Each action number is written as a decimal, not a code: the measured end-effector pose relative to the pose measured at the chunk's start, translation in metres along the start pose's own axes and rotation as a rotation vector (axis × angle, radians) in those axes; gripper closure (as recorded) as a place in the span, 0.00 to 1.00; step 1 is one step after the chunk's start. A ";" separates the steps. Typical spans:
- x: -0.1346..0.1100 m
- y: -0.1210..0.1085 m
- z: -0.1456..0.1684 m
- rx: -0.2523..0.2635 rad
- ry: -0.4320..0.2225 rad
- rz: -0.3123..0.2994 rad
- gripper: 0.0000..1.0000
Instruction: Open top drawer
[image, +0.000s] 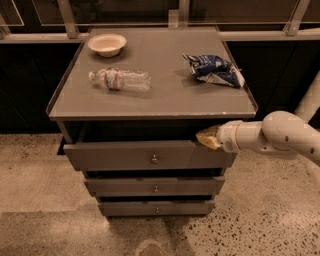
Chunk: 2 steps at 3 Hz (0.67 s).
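The top drawer (125, 156) is the widest grey drawer of three, with a small round metal knob (154, 159) at its centre. It stands pulled out a little from the cabinet, with a dark gap above its front. My gripper (206, 138) reaches in from the right on a white arm. Its yellowish tip sits at the drawer's upper right edge, just under the cabinet top.
Below are the mid-width drawer (155, 187) and the narrowest drawer (156, 207). On the cabinet top (165, 102) lie a white bowl (107, 43), a plastic bottle (120, 79) on its side and a blue chip bag (214, 70). The floor is speckled stone.
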<state>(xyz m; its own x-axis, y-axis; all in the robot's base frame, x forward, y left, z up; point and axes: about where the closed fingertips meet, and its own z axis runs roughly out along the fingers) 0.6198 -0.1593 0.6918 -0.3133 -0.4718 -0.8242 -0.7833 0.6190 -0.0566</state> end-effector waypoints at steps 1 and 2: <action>-0.011 -0.007 -0.001 0.102 -0.099 0.014 1.00; -0.023 -0.015 0.000 0.147 -0.124 0.008 1.00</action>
<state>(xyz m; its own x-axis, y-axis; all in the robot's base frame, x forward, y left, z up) 0.6383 -0.1581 0.7115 -0.2440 -0.3913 -0.8873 -0.6915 0.7117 -0.1237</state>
